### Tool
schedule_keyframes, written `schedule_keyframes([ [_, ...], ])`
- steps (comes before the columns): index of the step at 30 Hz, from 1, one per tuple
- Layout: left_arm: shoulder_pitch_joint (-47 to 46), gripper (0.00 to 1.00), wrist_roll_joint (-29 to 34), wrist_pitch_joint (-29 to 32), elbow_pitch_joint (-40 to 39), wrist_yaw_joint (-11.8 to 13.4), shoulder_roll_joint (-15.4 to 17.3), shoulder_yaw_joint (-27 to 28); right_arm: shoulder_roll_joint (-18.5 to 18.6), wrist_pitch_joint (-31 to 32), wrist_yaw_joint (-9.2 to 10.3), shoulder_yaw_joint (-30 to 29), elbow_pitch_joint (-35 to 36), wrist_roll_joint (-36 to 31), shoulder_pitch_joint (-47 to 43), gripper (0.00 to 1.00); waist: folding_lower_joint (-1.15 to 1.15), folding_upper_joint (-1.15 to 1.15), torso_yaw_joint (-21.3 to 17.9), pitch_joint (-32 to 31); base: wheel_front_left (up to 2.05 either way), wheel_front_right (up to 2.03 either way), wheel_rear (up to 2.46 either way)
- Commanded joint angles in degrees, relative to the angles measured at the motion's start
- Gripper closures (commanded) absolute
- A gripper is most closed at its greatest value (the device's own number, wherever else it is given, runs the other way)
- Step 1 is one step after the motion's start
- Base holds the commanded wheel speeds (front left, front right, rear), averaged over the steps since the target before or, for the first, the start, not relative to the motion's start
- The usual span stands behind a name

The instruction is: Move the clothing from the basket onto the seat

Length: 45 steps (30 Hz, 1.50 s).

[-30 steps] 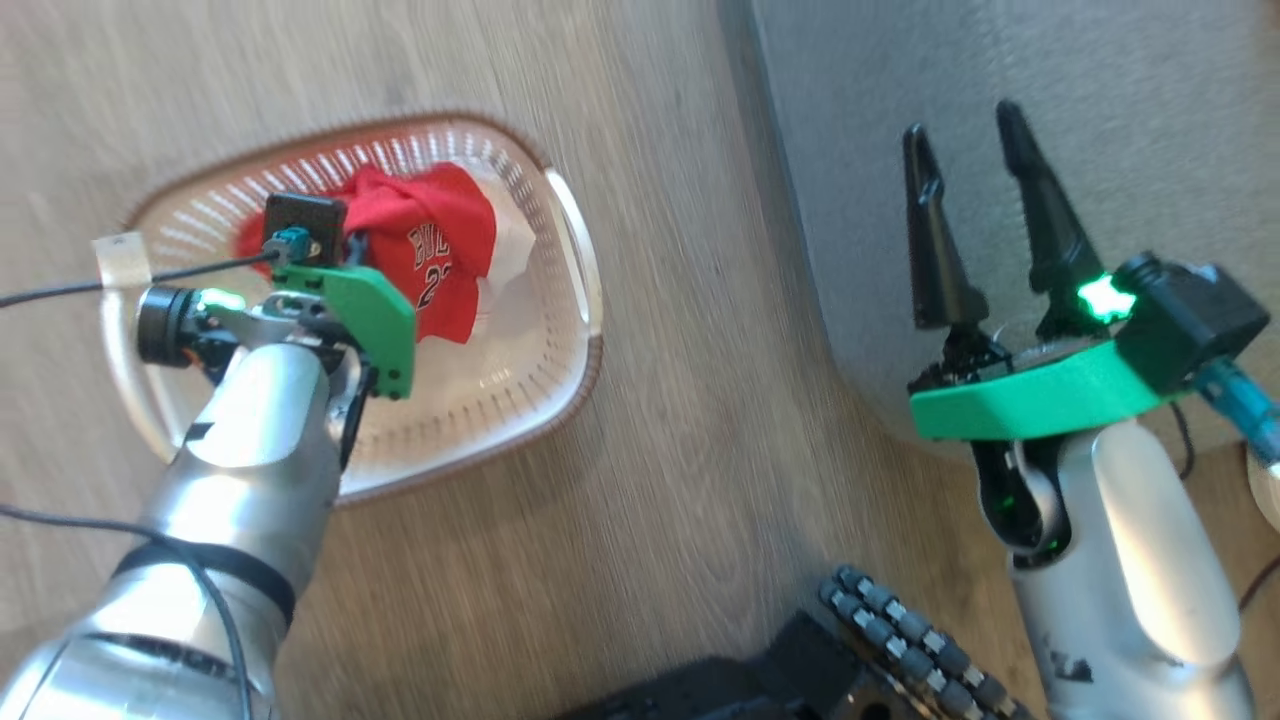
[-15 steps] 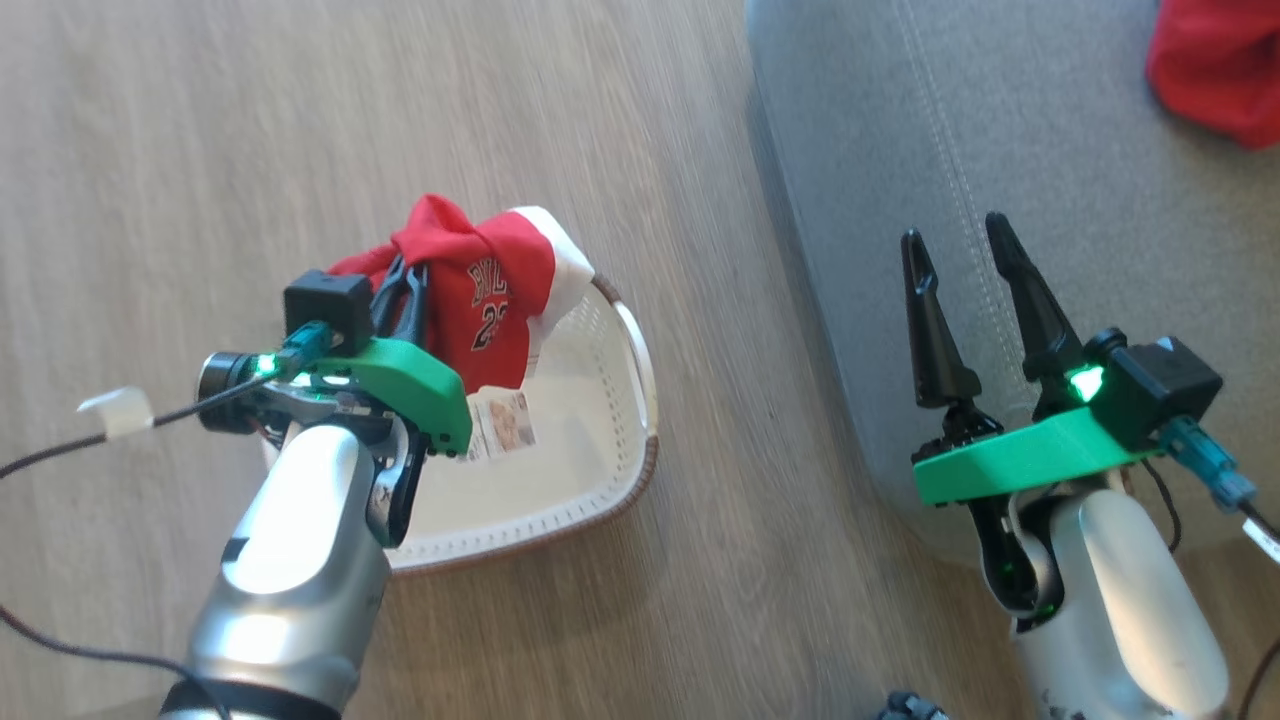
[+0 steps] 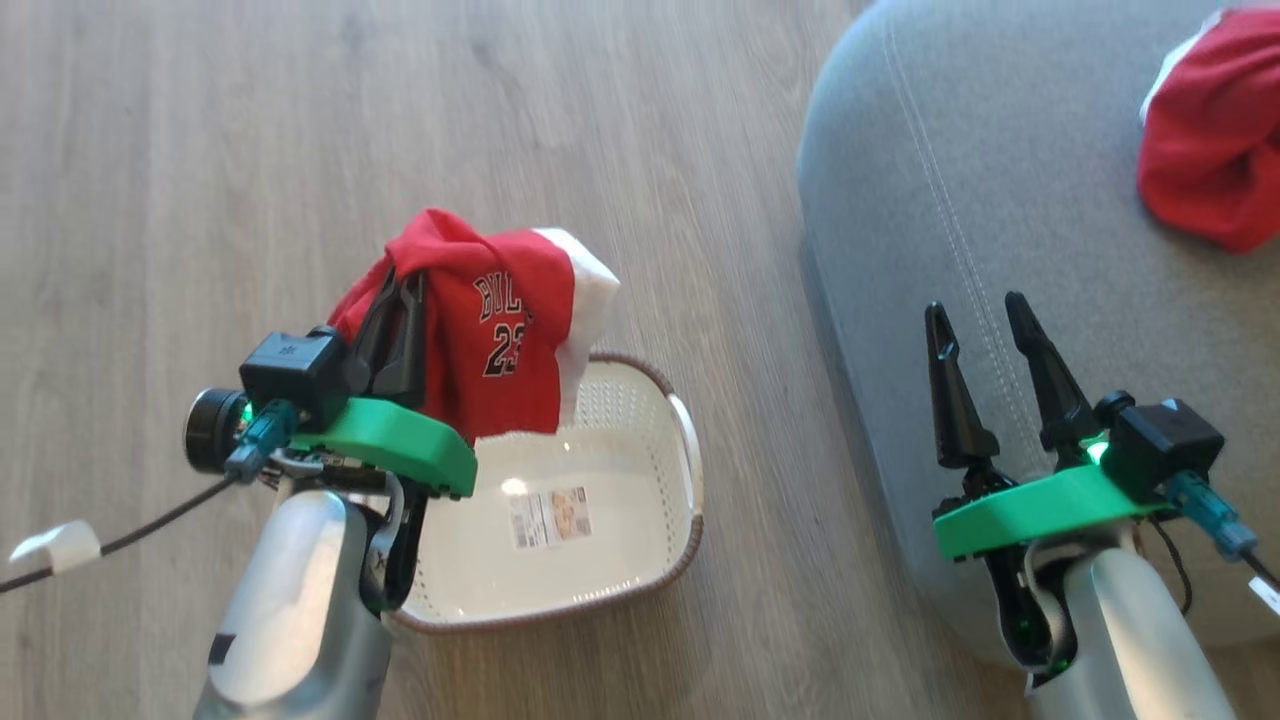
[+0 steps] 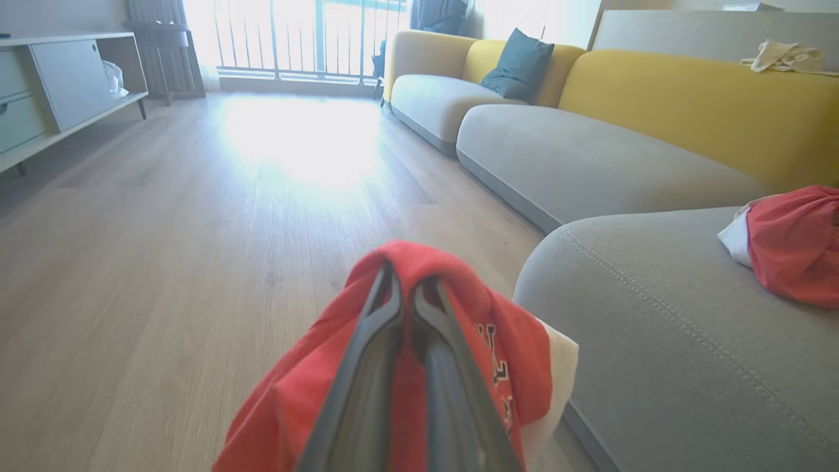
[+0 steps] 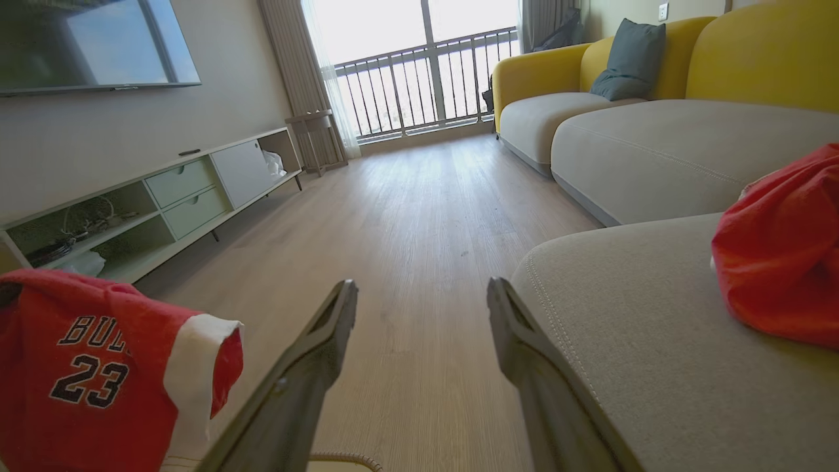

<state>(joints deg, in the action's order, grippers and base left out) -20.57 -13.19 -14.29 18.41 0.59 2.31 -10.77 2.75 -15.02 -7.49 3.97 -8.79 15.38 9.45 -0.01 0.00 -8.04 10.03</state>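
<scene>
My left gripper (image 3: 403, 287) is shut on a red garment (image 3: 495, 335) with white trim and printed lettering, which hangs above the far left corner of the basket (image 3: 655, 400). The same garment drapes over the closed fingers (image 4: 373, 328) in the left wrist view and appears as the lettered jersey (image 5: 98, 367) in the right wrist view. The cream basket holds nothing but its floor sticker (image 3: 548, 516). A second red garment (image 3: 1210, 150) lies on the grey seat (image 3: 1000, 200). My right gripper (image 3: 980, 310) is open over the seat's front edge, with nothing between its fingers.
Wooden floor (image 3: 250, 150) surrounds the basket. A cable with a white tag (image 3: 55, 545) trails from the left wrist. Further seat sections with yellow backs (image 4: 688, 105) and a blue cushion (image 4: 521, 65) run down the room, opposite a low pale cabinet (image 5: 164, 196).
My left gripper has lifted the red garment up out of the basket, which now lies bare. The head camera has shifted, bringing more of the seat and the second garment into view.
</scene>
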Motion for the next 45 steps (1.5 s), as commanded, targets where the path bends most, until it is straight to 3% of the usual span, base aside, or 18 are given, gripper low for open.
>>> schedule_keyframes([
  [1,-0.95,1.00,-0.32,-0.71,-3.72,-0.20,0.59,1.79,0.13,0.02,0.00,1.10,1.41,0.31,-0.13,0.00,0.01,0.00,1.26,-2.37,0.00,0.00,0.00],
  [9,0.82,1.00,-0.64,-0.71,-12.33,0.45,0.57,0.41,0.13,0.02,0.00,1.10,0.58,0.47,-2.68,0.00,0.01,0.00,3.16,-7.07,0.00,0.00,0.00],
  [19,-0.59,1.00,-1.30,-0.71,-22.11,0.72,0.57,-1.10,0.13,0.02,0.00,0.93,0.45,0.60,-3.94,0.00,0.01,0.00,4.03,-8.54,0.00,0.00,0.00],
  [36,-0.56,1.00,-2.07,-0.71,-26.18,1.83,0.57,-4.55,0.13,0.02,0.00,0.72,0.28,0.24,-4.75,0.00,0.01,0.00,3.26,-8.73,0.00,0.00,0.00],
  [45,0.18,1.00,-3.92,-0.71,-26.93,-0.40,0.57,-7.87,0.13,0.02,0.00,0.44,0.17,0.09,-4.74,0.00,0.01,0.00,2.87,-9.11,0.00,0.00,0.00],
])
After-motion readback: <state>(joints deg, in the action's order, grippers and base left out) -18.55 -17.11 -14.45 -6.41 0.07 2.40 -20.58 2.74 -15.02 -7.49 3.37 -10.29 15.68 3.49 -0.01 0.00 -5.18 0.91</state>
